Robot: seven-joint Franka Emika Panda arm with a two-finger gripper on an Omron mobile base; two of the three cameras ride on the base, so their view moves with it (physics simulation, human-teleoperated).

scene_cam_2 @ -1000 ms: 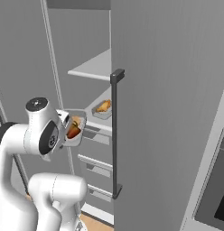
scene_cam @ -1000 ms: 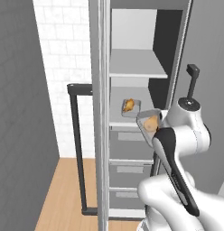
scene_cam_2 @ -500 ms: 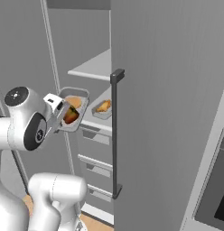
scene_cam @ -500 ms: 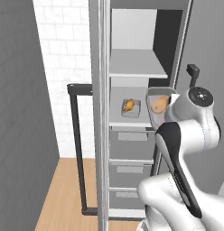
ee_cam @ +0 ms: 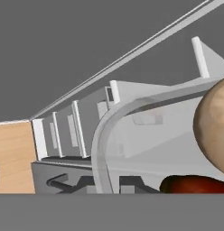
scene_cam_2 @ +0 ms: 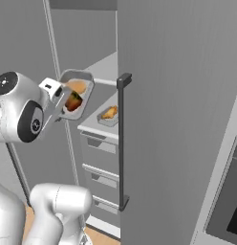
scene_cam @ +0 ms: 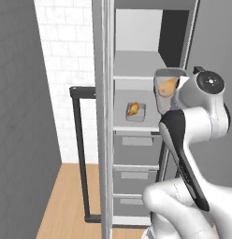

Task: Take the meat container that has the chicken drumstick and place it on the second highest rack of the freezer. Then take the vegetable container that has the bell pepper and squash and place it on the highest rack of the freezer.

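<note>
The freezer [scene_cam: 150,140] stands open. My gripper [scene_cam_2: 57,94] is shut on the rim of the vegetable container [scene_cam_2: 75,93], a clear tray tipped steeply on edge and raised in front of the highest rack [scene_cam: 136,65]. Inside it the pale squash [scene_cam_2: 78,86] sits above the red bell pepper [scene_cam_2: 73,102]. In the hand view the squash [ee_cam: 215,124] and bell pepper [ee_cam: 195,185] sit close inside the tray's curved rim [ee_cam: 105,131]. The meat container [scene_cam: 135,111] with the chicken drumstick [scene_cam: 133,109] rests on the shelf below, the second highest rack [scene_cam: 122,122].
Grey drawers [scene_cam: 136,175] fill the freezer below the open shelves. An open door stands edge-on at the left with a dark bar handle [scene_cam: 78,154]. A tall grey door with a dark handle [scene_cam_2: 121,139] lies close to the right. Wooden floor [scene_cam: 66,200] lies below.
The arm has lifted the vegetable container from about the lower shelf's height to the upper shelf's level and tipped it more steeply. The meat container has stayed put.
</note>
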